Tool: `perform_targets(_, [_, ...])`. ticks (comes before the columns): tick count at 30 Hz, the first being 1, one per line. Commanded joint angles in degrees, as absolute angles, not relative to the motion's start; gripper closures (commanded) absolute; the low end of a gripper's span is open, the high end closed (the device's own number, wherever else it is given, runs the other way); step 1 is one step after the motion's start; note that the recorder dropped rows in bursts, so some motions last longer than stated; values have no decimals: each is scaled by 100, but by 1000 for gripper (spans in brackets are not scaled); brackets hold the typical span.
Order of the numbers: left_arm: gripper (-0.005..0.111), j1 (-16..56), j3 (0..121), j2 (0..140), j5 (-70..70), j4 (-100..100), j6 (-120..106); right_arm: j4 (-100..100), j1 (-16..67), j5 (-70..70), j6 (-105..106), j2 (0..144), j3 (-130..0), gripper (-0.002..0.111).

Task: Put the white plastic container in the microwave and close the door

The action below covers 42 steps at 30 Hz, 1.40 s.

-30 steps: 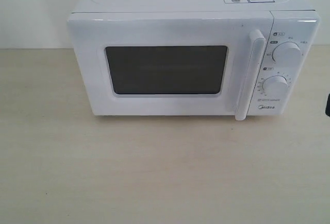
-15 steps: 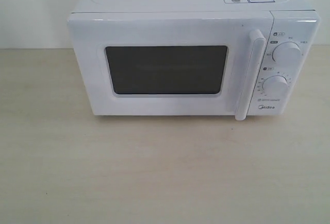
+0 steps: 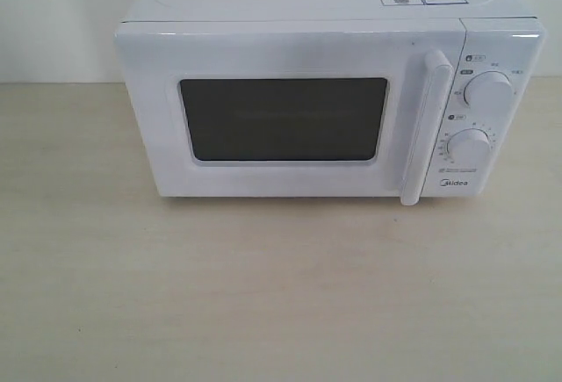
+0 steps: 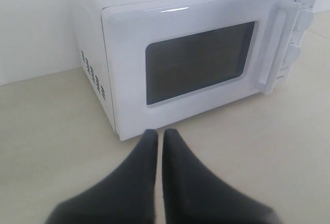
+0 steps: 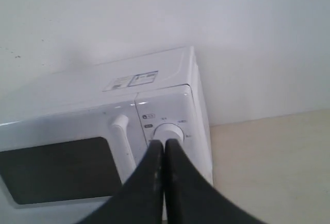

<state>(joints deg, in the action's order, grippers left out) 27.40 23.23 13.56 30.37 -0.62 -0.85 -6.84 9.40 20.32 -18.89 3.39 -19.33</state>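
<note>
The microwave [image 3: 325, 101] is set on the pale table [image 3: 281, 294], with its door [image 3: 290, 48] shut flush and the long handle [image 3: 426, 127] beside the two dials [image 3: 488, 90]. The left gripper [image 4: 161, 135] is held in front of the microwave's hinge-side corner, apart from it, with its fingers drawn nearly together on nothing. The right gripper [image 5: 164, 144] is pointed at the microwave's upper dial, its fingers pressed together and empty. The white plastic container cannot be made out behind the microwave's dark window [image 3: 283, 119].
</note>
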Motion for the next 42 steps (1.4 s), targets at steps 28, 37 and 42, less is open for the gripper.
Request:
perform_targets(28, [102,2785,2294,1342,2956,-37,-111,-315,740,507,-1328,0,-332,109])
perform_targets(37, [102,2785,2294,1342,2956,-37,-111,525,740,417,-140,0,0,109])
perform_targets(42, [102,2785,2294,1342,2956,-37,-111,514,740,759,-115,0,0,109])
